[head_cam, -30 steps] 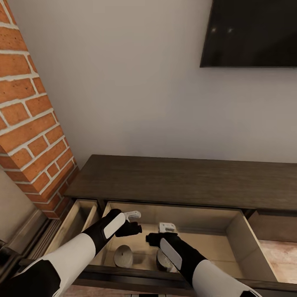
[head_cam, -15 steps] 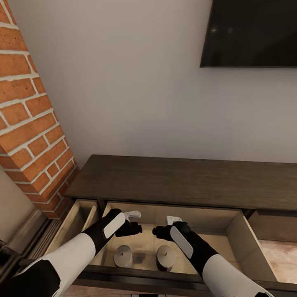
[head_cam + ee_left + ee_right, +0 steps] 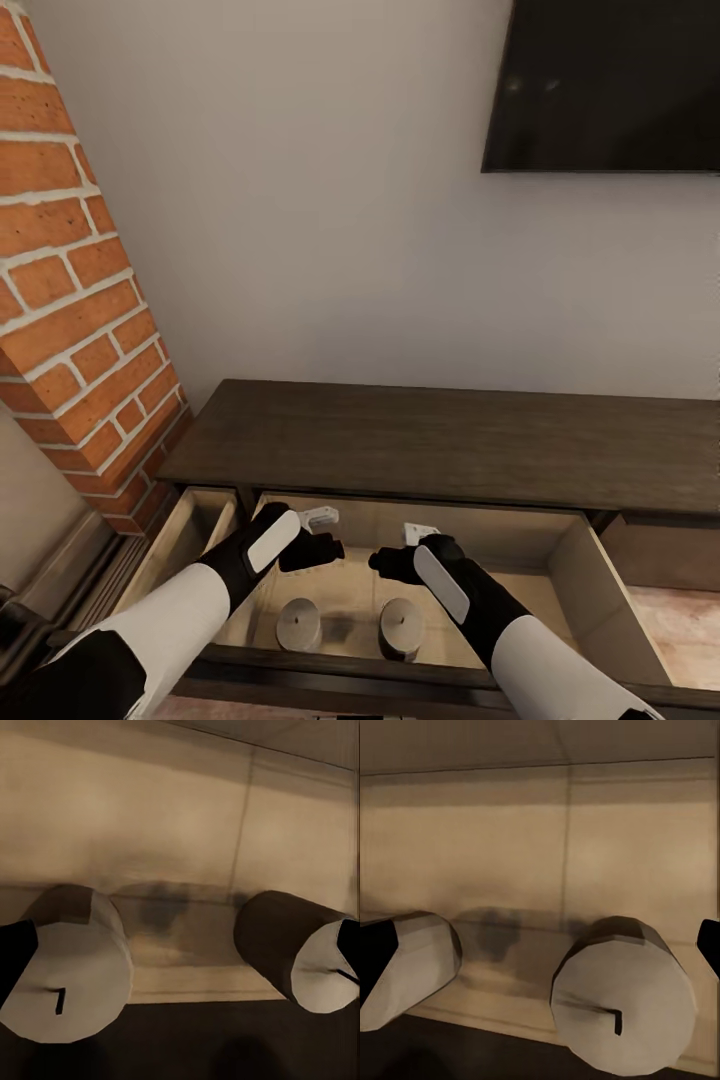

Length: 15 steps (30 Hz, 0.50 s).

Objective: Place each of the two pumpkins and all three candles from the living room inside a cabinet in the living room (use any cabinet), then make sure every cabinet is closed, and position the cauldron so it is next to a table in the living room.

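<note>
The cabinet (image 3: 440, 440) in front of me is a long, low, dark-brown wood unit with a flat top, set against the wall. Its wide middle drawer (image 3: 590, 570) is pulled open, pale beige inside. Two short grey candles stand upright on the drawer floor near its front edge, side by side but apart (each with a small dark wick on top): one (image 3: 299, 623) (image 3: 71, 971) (image 3: 405, 967) to my left, the other (image 3: 401, 626) (image 3: 304, 949) (image 3: 622, 997) to my right.

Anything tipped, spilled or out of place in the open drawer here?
Nothing stands out. Two candles stand upright, apart, in the cabinet's open drawer; the left gripper and right gripper hover above them, empty.
</note>
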### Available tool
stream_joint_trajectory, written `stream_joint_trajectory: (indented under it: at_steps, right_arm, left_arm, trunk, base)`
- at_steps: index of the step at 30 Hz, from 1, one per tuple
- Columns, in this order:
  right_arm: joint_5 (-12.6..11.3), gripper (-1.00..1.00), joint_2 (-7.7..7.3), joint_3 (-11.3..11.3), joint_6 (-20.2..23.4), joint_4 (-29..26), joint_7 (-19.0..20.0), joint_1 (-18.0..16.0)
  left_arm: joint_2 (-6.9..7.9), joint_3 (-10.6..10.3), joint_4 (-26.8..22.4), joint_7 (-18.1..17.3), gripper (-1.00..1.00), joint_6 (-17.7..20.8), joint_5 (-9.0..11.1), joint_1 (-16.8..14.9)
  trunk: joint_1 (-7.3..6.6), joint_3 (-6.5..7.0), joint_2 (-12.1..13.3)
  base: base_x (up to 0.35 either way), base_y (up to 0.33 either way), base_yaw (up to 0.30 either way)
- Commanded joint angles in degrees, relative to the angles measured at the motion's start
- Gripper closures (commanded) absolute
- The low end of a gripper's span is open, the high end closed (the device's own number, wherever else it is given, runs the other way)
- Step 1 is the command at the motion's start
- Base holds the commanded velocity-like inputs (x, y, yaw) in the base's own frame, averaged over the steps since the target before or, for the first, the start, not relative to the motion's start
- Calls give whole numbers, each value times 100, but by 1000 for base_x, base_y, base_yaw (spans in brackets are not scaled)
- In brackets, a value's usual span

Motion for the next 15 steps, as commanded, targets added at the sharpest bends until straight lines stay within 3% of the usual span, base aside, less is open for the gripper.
stream_joint_trajectory:
  at_steps: [1, 15]
  right_arm:
    - [2, -100, -4, -3, 38, -12, 2, 1]
    - [-10, -100, 5, -7, 292, -102, 6, 1]
  left_arm:
    - [-2, 14, 0, 1, -100, 1, -12, 0]
    - [-6, 31, 9, 4, -100, 20, -38, 0]
  trunk:
    - [-2, 23, 2]
    - [-38, 333, 21]
  base:
    - [0, 0, 0]
    - [-4, 0, 0]
